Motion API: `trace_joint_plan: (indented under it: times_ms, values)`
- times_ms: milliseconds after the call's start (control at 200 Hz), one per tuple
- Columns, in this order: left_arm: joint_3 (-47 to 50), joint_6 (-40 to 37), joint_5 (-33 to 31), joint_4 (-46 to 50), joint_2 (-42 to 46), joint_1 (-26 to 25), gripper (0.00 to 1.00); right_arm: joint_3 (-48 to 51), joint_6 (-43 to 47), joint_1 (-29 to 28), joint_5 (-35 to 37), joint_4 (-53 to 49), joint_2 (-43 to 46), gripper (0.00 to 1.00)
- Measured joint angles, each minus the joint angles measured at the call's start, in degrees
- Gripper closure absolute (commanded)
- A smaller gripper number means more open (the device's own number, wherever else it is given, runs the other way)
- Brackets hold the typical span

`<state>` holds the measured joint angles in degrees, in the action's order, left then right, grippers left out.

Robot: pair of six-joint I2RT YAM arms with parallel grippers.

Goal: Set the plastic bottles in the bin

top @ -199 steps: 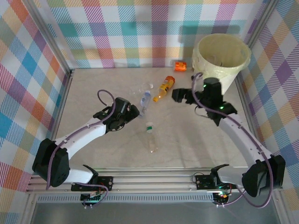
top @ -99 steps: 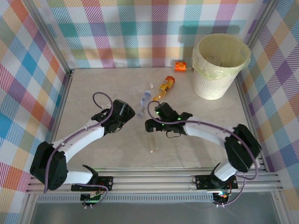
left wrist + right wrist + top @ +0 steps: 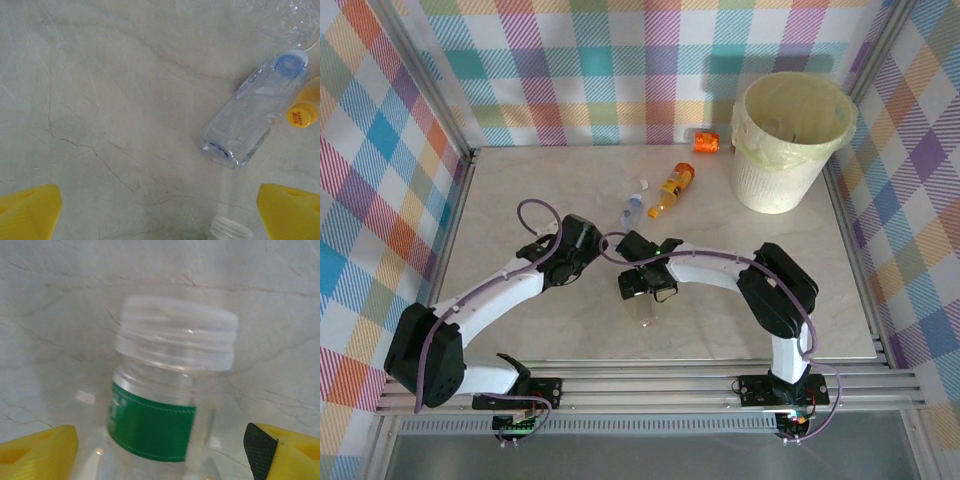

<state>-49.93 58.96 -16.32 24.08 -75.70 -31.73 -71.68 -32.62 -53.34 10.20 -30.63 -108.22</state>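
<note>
We are judging much work left; the right gripper (image 3: 638,287) is straddling the green-label bottle (image 3: 150,435), jaws apart; the left gripper (image 3: 160,210) is hanging spread wide; other bottles (image 3: 672,188) are lying outside the bin (image 3: 770,185).

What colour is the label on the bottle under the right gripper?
Green label, clearest in right wrist view.

White tubes and black joints on the left arm (image 3: 490,295) and the right arm (image 3: 720,268). Thin purple cables (image 3: 519,212) looping along both. Big black shoulder blocks (image 3: 425,355) near the bottom of the frame. Chunky yellow fingers (image 3: 30,212), with a black pad (image 3: 259,442) on one.
</note>
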Motion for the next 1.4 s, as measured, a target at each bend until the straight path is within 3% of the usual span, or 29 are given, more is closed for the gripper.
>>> trace_joint_plan:
  times_ms: [265,565,835,1045,1405]
  values:
    - [0.0,0.0,0.42,-0.04,-1.33,0.0,0.0,2.93,0.48,0.0,-0.94,-0.98,1.16,0.39]
    - [0.33,-2.69,6.14,-6.99,-2.16,0.04,0.0,4.63,3.5,1.51,-0.55,0.87,11.1,0.5]
    - [0.42,-7.15,12.76,-17.55,-2.12,0.02,0.0,5.9,5.73,13.62,-1.25,4.59,22.82,0.54]
    - [0.44,-9.35,14.36,-20.61,-0.66,-0.02,0.0,3.74,9.99,24.39,-3.17,5.07,28.74,0.55]
    - [1.57,-9.31,14.32,-21.16,0.46,-0.02,0.0,-8.83,19.74,31.8,-2.43,8.74,30.42,0.55]
